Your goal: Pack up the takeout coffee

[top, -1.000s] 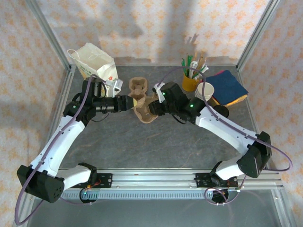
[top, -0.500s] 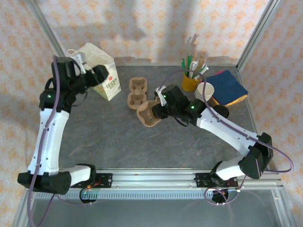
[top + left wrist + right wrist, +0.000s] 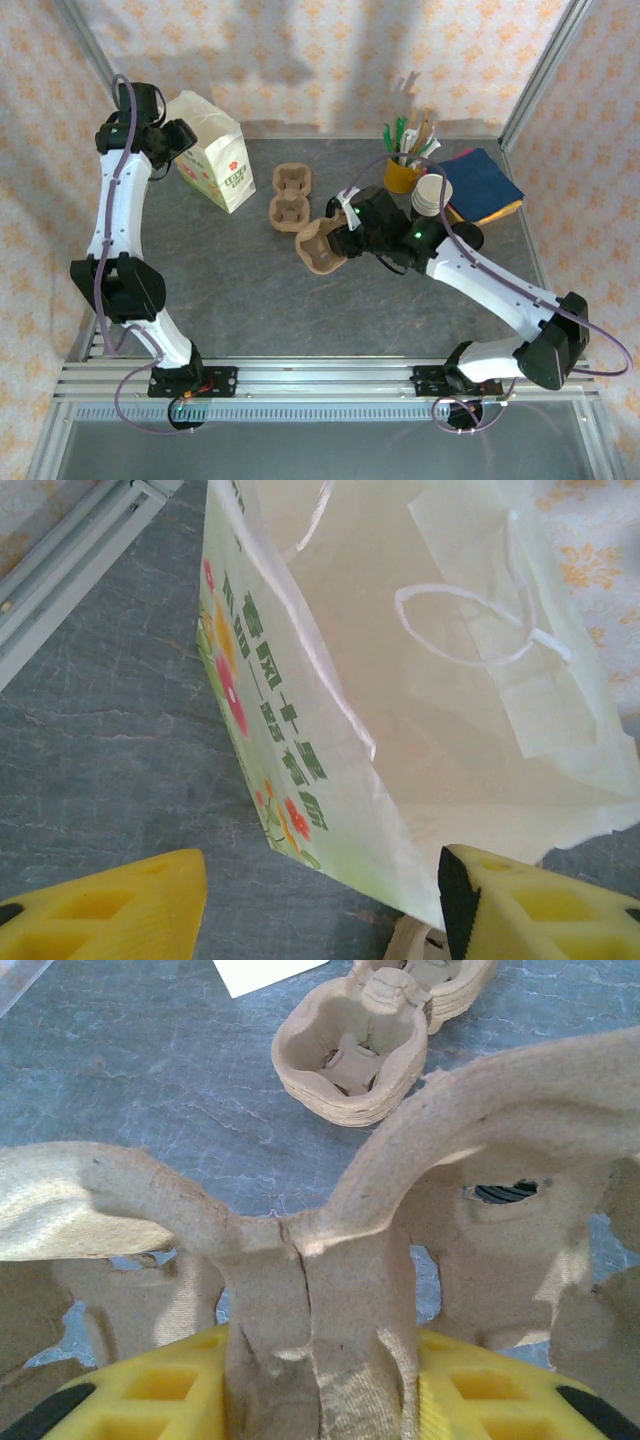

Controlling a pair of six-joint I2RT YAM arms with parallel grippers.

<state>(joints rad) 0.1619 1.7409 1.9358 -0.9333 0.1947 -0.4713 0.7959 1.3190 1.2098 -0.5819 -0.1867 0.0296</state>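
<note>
L gripper [image 3: 320,885] released, above paper bag [image 3: 440,730], green print unreadable; R gripper [image 3: 320,1385] clenched on pulp cup carrier [image 3: 335,1225].

The takeout coffee [image 3: 470,233] is standing upright on the table [image 3: 250,300] toward its right side. From above it is showing mostly as a round black lid, with what may be a sliver of pale cup wall beneath, though it is too small to be sure. It is sitting just on the near side of the stack of white cups [image 3: 432,193], close to the blue napkins [image 3: 482,180], with the right arm [image 3: 490,280] hiding its near edge.
</note>
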